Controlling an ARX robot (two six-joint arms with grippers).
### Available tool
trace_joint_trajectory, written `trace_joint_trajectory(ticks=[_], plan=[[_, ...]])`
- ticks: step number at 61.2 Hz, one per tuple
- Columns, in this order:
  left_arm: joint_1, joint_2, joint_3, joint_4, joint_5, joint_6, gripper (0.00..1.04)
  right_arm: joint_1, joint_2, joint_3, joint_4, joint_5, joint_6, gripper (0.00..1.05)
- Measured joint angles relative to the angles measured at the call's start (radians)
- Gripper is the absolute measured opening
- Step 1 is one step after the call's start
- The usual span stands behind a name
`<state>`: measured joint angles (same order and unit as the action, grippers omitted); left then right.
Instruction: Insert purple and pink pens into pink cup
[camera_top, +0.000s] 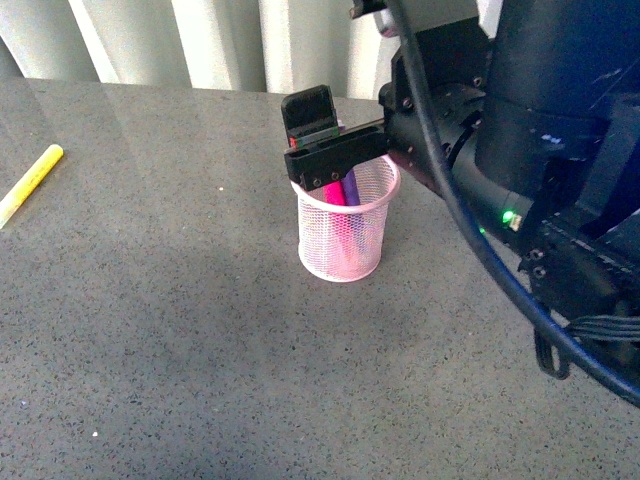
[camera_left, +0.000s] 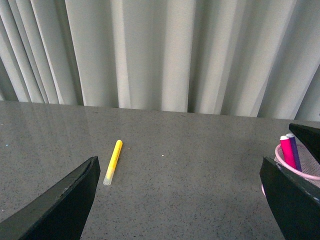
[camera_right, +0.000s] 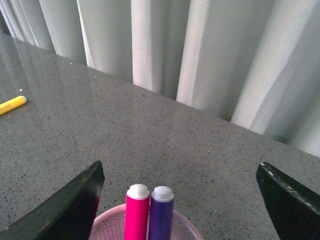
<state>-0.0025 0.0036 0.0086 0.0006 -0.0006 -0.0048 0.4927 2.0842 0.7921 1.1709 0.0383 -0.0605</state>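
The pink cup (camera_top: 341, 240) stands upright on the grey table, right of centre. The pink pen (camera_top: 333, 193) and the purple pen (camera_top: 351, 186) stand side by side inside it, caps up, leaning on the rim. My right gripper (camera_top: 312, 145) hovers just above the cup's near-left rim, open and empty. In the right wrist view the pink pen (camera_right: 137, 212) and purple pen (camera_right: 161, 212) rise from the cup (camera_right: 192, 230) below the open right gripper (camera_right: 180, 167). My left gripper (camera_left: 177, 165) is open and empty, left of the cup (camera_left: 301, 175).
A yellow marker (camera_top: 30, 180) lies near the table's left edge, also seen as the yellow marker (camera_left: 113, 161) ahead of the left gripper. Pale curtains (camera_top: 200, 40) hang behind the table's far edge. The right arm's dark body (camera_top: 540, 150) fills the right side.
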Motion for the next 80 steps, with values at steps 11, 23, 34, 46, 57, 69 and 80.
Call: trace_joint_trajectory(ticks=[11, 23, 34, 46, 57, 69, 80], plan=[[0.0, 0.0, 0.0, 0.0, 0.0, 0.0, 0.98, -0.046, -0.166, -0.078, -0.135, 0.071, 0.043, 0.98], [0.0, 0.0, 0.0, 0.0, 0.0, 0.0, 0.98, -0.194, -0.509, -0.203, -0.509, 0.114, 0.192, 0.98], [0.0, 0.0, 0.0, 0.0, 0.0, 0.0, 0.98, -0.364, -0.921, -0.393, -0.832, 0.143, 0.217, 0.98], [0.0, 0.0, 0.0, 0.0, 0.001, 0.0, 0.98, -0.401, -1.061, -0.442, -0.9, 0.144, 0.207, 0.98], [0.0, 0.0, 0.0, 0.0, 0.0, 0.0, 0.98, -0.463, -1.04, -0.632, -0.351, -0.04, 0.089, 0.69], [0.0, 0.0, 0.0, 0.0, 0.0, 0.0, 0.98, -0.492, -1.175, -0.692, -0.373, -0.038, 0.067, 0.34], [0.0, 0.0, 0.0, 0.0, 0.0, 0.0, 0.98, -0.492, -1.232, -0.752, -0.36, -0.04, 0.063, 0.03]])
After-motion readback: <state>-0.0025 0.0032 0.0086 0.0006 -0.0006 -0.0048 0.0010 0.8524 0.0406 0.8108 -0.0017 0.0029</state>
